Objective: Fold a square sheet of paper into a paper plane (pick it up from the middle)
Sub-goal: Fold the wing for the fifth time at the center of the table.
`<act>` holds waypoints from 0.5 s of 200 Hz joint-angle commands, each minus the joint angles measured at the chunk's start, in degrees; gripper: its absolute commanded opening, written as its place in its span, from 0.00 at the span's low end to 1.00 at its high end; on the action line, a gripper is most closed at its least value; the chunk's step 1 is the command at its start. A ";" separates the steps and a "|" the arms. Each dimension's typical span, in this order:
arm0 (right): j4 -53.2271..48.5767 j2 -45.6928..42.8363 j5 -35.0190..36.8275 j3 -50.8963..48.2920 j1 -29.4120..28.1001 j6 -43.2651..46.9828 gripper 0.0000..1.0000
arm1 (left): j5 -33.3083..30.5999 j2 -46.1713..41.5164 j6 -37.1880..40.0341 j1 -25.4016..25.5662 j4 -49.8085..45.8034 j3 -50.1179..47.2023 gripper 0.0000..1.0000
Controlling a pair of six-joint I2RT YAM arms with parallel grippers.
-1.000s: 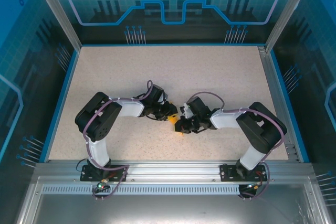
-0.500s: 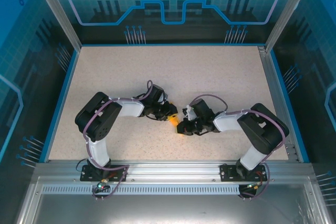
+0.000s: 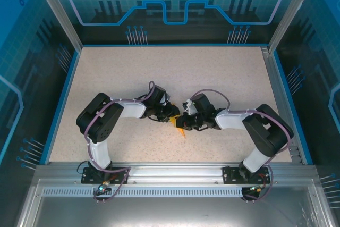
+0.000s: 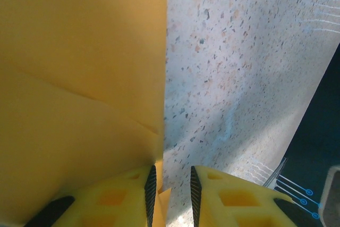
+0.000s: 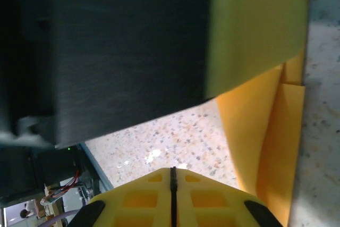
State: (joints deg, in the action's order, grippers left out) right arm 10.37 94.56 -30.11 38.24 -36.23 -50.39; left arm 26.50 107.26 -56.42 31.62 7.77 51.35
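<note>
Orange-yellow folded paper [image 4: 79,78] is pictured on the speckled counter [image 4: 228,78], its edge inside the slightly parted left pincer [image 4: 171,176]; the right pincer [image 5: 172,176] is clenched.

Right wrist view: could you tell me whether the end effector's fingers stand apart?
No, the two yellow fingers of the right end effector meet along a thin dark seam.

The paper [image 4: 79,78] is orange-yellow, the table [image 4: 228,78] speckled beige.
</note>
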 commanded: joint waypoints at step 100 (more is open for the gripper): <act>-2.56 3.23 0.33 -6.67 1.25 1.64 0.08 | -2.88 3.57 1.30 -0.69 -5.33 -1.59 0.28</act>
State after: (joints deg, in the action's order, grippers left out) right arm 15.73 98.06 -29.87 34.50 -35.46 -50.33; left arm 26.65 107.31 -56.42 31.55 7.75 51.35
